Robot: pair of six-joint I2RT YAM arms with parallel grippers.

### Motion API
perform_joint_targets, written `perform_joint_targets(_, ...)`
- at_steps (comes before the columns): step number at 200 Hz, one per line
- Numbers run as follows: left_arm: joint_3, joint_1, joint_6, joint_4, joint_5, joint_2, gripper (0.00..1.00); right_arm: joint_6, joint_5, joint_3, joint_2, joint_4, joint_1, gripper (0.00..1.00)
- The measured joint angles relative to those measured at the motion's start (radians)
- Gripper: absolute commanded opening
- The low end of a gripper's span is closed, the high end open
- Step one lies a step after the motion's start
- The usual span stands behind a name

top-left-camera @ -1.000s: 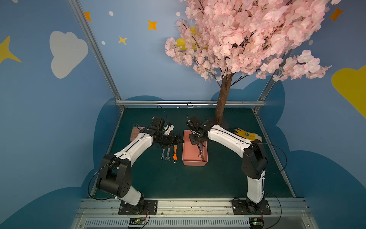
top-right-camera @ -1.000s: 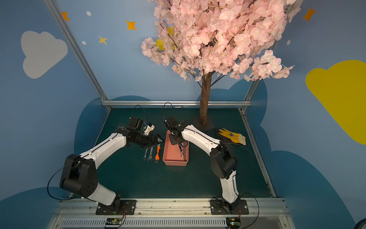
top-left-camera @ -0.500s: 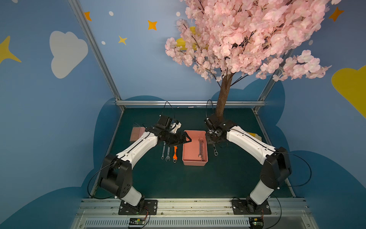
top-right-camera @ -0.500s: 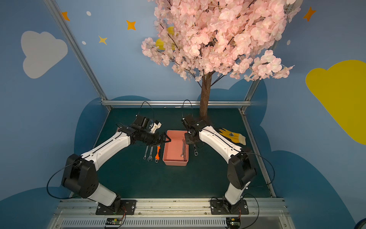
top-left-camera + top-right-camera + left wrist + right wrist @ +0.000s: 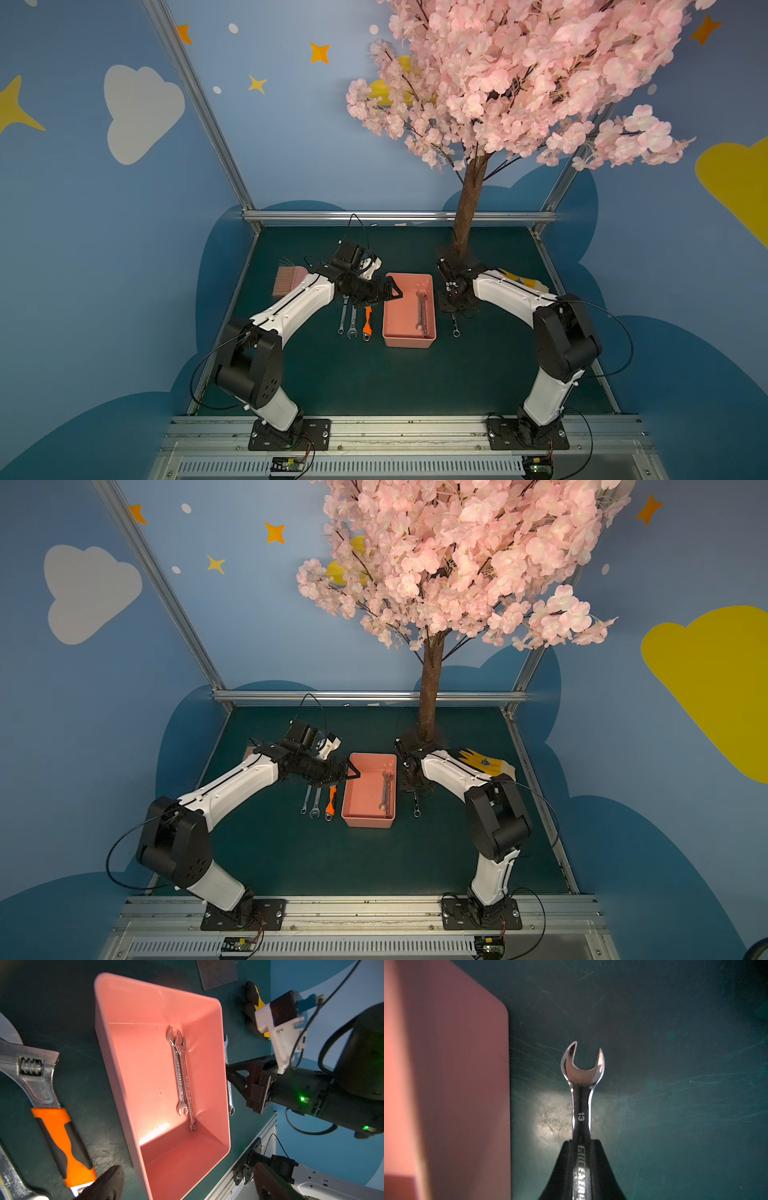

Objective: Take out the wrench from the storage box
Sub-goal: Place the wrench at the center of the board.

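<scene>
The salmon-pink storage box [image 5: 409, 343] [image 5: 368, 821] [image 5: 145, 1064] [image 5: 446, 1084] stands mid-table, with two silver wrenches [image 5: 421, 309] [image 5: 386, 791] [image 5: 181, 1076] lying side by side along its right wall. Just right of the box, my right gripper [image 5: 453, 309] [image 5: 413, 789] [image 5: 581, 1142] points down at the mat, shut on the shaft of another silver wrench [image 5: 455, 326] [image 5: 416, 806] [image 5: 581, 1076]. I cannot tell whether this wrench touches the mat. My left gripper [image 5: 395, 289] [image 5: 353, 771] [image 5: 187, 1167] hovers open and empty over the box's left rim.
Two silver wrenches [image 5: 347, 320] and an orange-handled adjustable wrench [image 5: 367, 322] [image 5: 62, 1142] lie in a row left of the box. A pink brush [image 5: 286, 280] sits at the far left, a yellow glove [image 5: 523, 282] at the far right. The tree trunk [image 5: 467, 216] rises behind.
My right gripper carried its wrench out of the box, over the right wall and down beside it. My left gripper swung right to the box's left rim.
</scene>
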State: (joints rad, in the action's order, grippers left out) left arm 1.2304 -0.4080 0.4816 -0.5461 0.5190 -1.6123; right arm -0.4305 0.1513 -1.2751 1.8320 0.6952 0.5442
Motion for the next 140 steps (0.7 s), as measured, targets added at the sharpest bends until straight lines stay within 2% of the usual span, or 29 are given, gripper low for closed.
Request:
perform_joint_targets(35,0.0,0.0,-0.007,-0.014,-0.007,-0.007,1.0,-0.017,-0.018,0.0,0.078,-0.03,-0.004,0.01)
perform_joint_targets(59,0.003,0.0,-0.014,-0.029,-0.016,-0.013,1.0,-0.02,-0.019,0.0,0.092,-0.039,-0.006,0.19)
perform_joint_targets(97,0.013,0.0,-0.026,-0.042,-0.019,-0.019,1.0,-0.022,-0.015,0.0,0.087,-0.038,-0.008,0.37)
perform_joint_targets(140,0.013,0.0,-0.037,-0.058,-0.022,-0.019,1.0,0.004,0.005,-0.044,0.013,0.036,0.0,0.39)
